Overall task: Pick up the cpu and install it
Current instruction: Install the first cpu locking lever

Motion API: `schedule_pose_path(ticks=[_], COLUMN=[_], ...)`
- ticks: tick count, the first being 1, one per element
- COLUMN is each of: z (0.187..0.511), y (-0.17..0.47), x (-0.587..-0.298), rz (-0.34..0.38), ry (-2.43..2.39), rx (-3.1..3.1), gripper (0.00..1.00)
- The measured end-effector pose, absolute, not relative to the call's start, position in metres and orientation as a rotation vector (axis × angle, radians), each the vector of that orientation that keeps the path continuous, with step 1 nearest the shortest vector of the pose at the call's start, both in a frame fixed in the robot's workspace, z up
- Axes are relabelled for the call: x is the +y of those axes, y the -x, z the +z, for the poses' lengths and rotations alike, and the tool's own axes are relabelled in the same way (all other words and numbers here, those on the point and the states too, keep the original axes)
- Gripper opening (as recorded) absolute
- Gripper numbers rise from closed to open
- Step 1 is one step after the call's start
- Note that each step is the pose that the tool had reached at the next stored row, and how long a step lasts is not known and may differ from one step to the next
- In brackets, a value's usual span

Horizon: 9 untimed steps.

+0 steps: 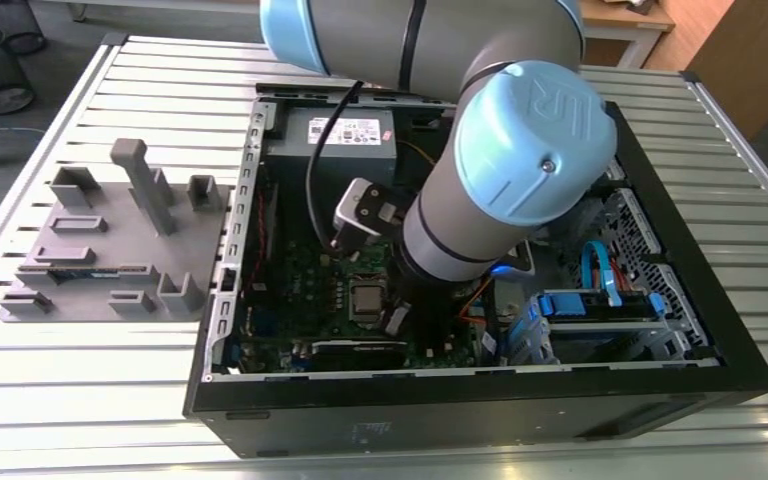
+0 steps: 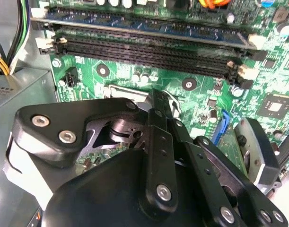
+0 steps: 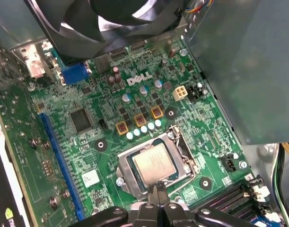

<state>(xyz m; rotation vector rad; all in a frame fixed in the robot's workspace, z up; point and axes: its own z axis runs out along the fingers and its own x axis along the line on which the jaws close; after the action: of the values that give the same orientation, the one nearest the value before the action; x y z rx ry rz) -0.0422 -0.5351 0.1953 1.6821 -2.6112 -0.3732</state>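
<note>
On the exterior view's left, a grey moulded plastic fixture with upright posts (image 1: 104, 250) sits on the slatted metal table (image 1: 37, 400), just beside the left wall of the open black computer case (image 1: 491, 410). Bare table runs along the fixture's outer edges.

Inside the case, the grey box-shaped power supply (image 1: 344, 130) fills the far corner. The green motherboard (image 3: 87, 156) lies flat below it. In the first wrist view a black round fan (image 3: 111, 23) overhangs one edge of the board and the power supply's wall rises close along another, so the free room is mostly straight above the board.

The small square cpu with a silvery metal top (image 3: 151, 163) lies flat in its socket near the middle of the board, also seen in the exterior view (image 1: 361, 297). The silver metal socket frame (image 3: 123, 165) rings all four of its edges.

The black gripper (image 3: 158, 188) stands over the frame's near edge, its narrow tips pressed together with nothing between them. Black memory slots (image 2: 149, 52) run in long rows just beyond the socket.

The grey robot arm with pale blue caps (image 1: 491, 200) reaches down into the middle of the case. Towards the exterior view's right, a blue drive cage (image 1: 598, 305) sits against the case's right wall.
</note>
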Motion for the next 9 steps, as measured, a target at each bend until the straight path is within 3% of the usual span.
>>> schedule_pose_path(ticks=[9], z=[0.1889], y=[0.0395], x=[-0.5354], rz=[-0.373], ry=[-1.69], rx=[-2.606], gripper=[0.11])
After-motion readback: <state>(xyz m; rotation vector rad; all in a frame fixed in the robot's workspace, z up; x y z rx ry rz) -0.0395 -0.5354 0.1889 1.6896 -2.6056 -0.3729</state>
